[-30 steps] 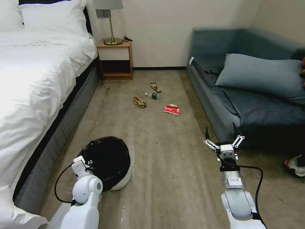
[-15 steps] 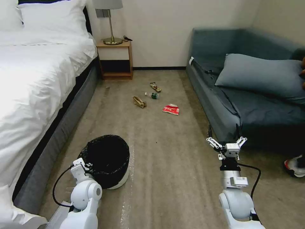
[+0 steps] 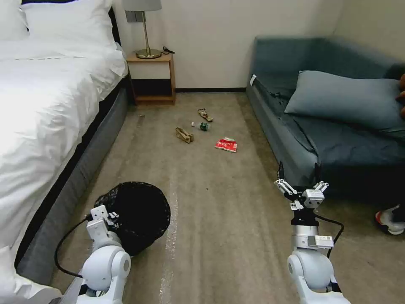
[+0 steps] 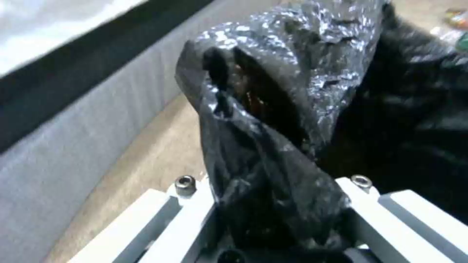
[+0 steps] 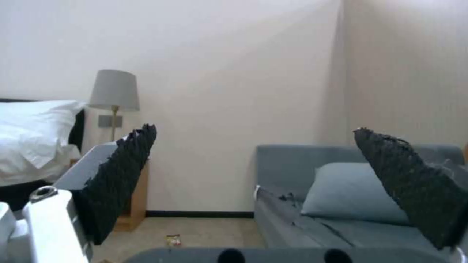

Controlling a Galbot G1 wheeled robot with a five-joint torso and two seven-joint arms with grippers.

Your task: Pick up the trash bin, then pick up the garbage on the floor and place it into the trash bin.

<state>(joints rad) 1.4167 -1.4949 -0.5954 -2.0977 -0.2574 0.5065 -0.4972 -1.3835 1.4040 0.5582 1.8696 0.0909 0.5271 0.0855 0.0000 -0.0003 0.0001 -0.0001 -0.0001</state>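
The trash bin [image 3: 137,215], round with a crinkly black bag over its rim, is low on the left beside the bed. My left gripper [image 3: 110,216] is shut on its near rim. In the left wrist view the black bag [image 4: 292,91] is bunched and clamped between the left gripper's [image 4: 278,208] fingers. The garbage lies farther off on the carpet: a red-white packet [image 3: 226,145], a crumpled brown paper bag [image 3: 184,135], a small bottle [image 3: 202,126] and a snack wrapper [image 3: 206,115]. My right gripper [image 3: 298,171] [image 5: 254,129] is held open and empty in front of the sofa.
A white bed [image 3: 42,105] runs along the left, and a blue sofa [image 3: 337,139] with a pillow along the right. A nightstand [image 3: 152,80] with a lamp stands at the far wall. A person's shoe [image 3: 390,221] sits at the right edge. Open carpet [image 3: 211,202] lies between.
The left arm has risen with the bin in its grip, and the bin's white wall no longer shows. The right gripper has turned slightly, still open.
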